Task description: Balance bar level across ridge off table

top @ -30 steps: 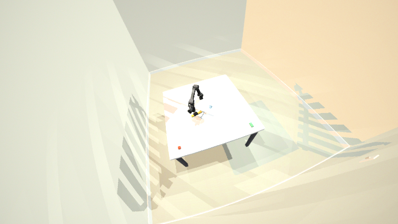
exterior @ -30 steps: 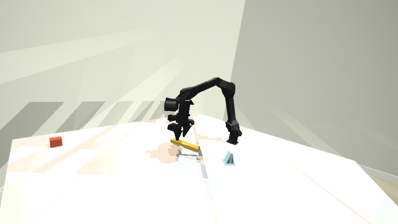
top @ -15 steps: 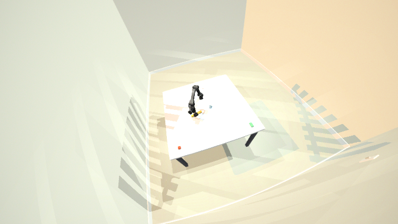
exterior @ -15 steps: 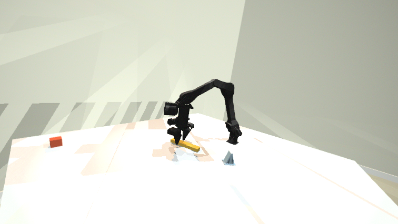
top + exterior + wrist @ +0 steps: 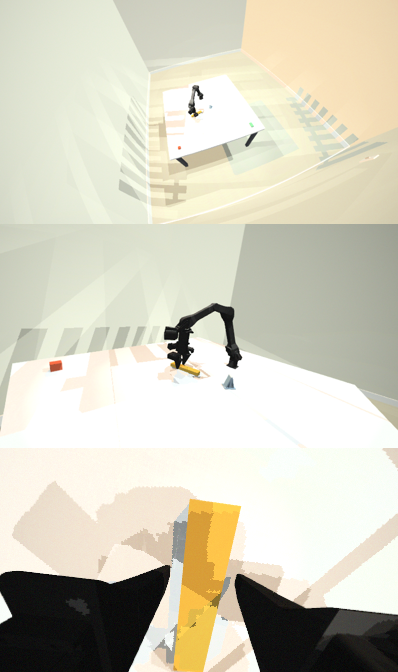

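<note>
Two black fingers of the gripper (image 5: 196,114) (image 5: 180,366) (image 5: 202,577) stand open, pointing down, one on each side of the yellow bar (image 5: 199,112) (image 5: 189,369) (image 5: 205,558), with a gap showing along both its sides in the wrist view. Lying on the white table (image 5: 219,125) (image 5: 167,416), the bar is well apart from the pale blue ridge (image 5: 210,107) (image 5: 228,382), which bears nothing. A red block (image 5: 179,148) (image 5: 56,365) and a green block (image 5: 251,124) sit near the table's edge.
</note>
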